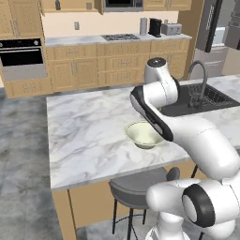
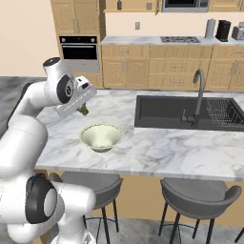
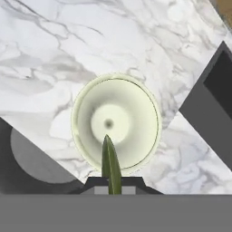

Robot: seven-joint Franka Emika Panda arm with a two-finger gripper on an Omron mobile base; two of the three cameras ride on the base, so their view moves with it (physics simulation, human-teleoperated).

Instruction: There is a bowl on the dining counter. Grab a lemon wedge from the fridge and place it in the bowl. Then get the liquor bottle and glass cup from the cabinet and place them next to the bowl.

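A pale green bowl (image 2: pixel 101 138) stands empty on the marble dining counter (image 2: pixel 157 147), near its front edge. My gripper (image 2: pixel 84 111) hangs just above the bowl's far left rim, shut on a thin greenish lemon wedge (image 2: pixel 84 112). In the hand view the lemon wedge (image 3: pixel 110 163) sticks out from the gripper (image 3: pixel 113 183) and points over the bowl (image 3: pixel 136 108) straight below. In the left base view my own arm covers part of the bowl (image 1: pixel 137 136). The liquor bottle and glass cup stand in the open upper cabinet at the back.
A dark sink (image 2: pixel 162 112) with a curved faucet (image 2: pixel 198 95) and a dish rack (image 2: pixel 224 112) lies right of the bowl. Grey stools (image 2: pixel 198 190) stand under the counter's front edge. The fridge (image 1: pixel 215 37) stands at the far right, cabinets (image 1: pixel 75 70) behind.
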